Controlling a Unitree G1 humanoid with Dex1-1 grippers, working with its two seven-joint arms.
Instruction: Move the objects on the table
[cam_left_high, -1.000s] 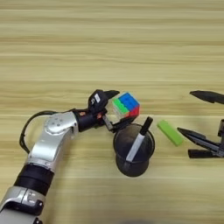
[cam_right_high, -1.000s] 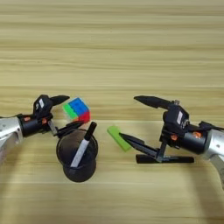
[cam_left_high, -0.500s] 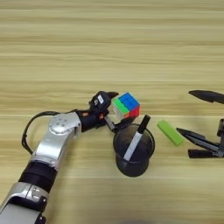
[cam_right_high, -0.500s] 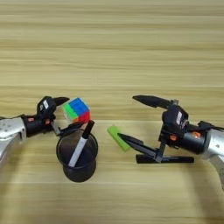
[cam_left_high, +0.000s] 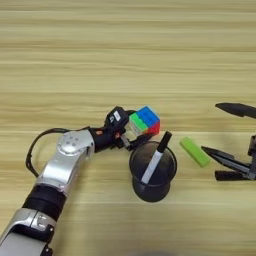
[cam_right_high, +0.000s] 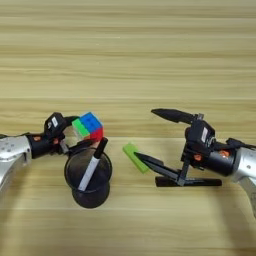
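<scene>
Left end effector (cam_left_high: 131, 134): closing on the puzzle cube (cam_left_high: 143, 121), one black finger above it at the left, the other passing below it toward the black cup.
Puzzle cube: blue face up, green toward the arm, red low on the right; just behind the black cup (cam_left_high: 152, 171), on the arm's side of its rim, and it still rests on the counter (cam_left_high: 125, 60).
Marker pen (cam_left_high: 156, 157): stands tilted inside the black cup, cap leaning over the rim toward the cube.
Step in hand, as judged: grasping the cube; keep the grip square on two opposite faces and hold the lower finger off the cup rim and the pen cap.
Right end effector (cam_right_high: 159, 142): released, fingers spread wide, idle to the right of the black cup.
Green block (cam_right_high: 135, 157): lies flat between the black cup and the right end effector, well below its lower finger tip.
Open room: wide bare counter behind the black cup and to its far left; the right side is crowded.
Edges: no counter edge shows.
</scene>
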